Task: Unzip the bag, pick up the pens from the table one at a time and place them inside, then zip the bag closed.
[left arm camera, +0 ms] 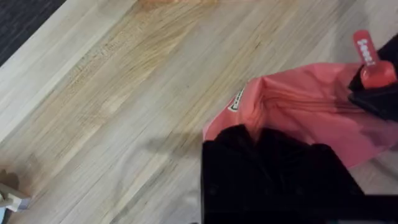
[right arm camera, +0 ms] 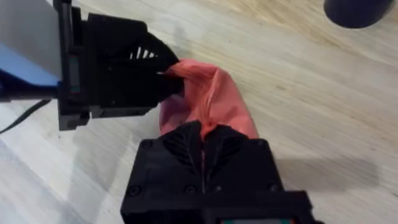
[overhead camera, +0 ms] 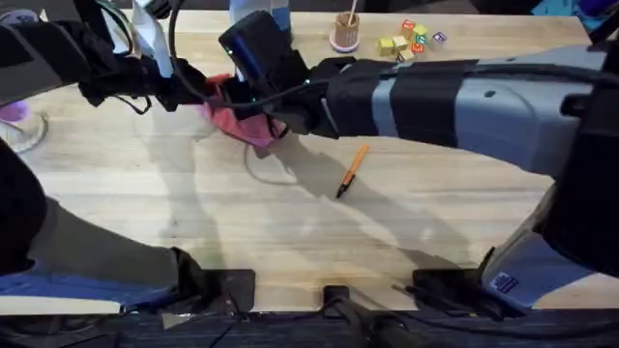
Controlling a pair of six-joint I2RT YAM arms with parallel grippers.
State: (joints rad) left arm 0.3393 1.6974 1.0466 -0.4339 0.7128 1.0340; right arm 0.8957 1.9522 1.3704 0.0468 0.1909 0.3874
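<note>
The table [overhead camera: 290, 232] is a broad top of pale planks with clear grain, running to a far edge where a small pink cup of thin wooden sticks [overhead camera: 345, 34] stands beside a scatter of coloured letter blocks [overhead camera: 411, 41]; the letters on the blocks are too small to read. Toward the far left of the middle lies the bag [overhead camera: 242, 121], a pink-red fabric pouch bunched up between the two arms; the left gripper [overhead camera: 198, 92] reaches in from the left and the right gripper [overhead camera: 280, 111] comes across from the right, both meeting at the fabric. In the right wrist view the right gripper [right arm camera: 203, 134] has its black fingers pressed together on a ridge of the bag [right arm camera: 211, 99], while the left gripper [right arm camera: 168, 78] opposite pinches the pouch's other end; in the left wrist view the left gripper [left arm camera: 261, 140] is clamped on the gathered cloth of the bag [left arm camera: 305, 106], and a red pull tab [left arm camera: 367, 56] with white lettering stands at the pouch's far side, the writing too blurred to read; a small white label [left arm camera: 236, 99] at the pouch's end is likewise illegible. The orange pen [overhead camera: 351, 170] with its black tip lies alone on bare wood near the middle of the table, well apart from the bag, angled.
</note>
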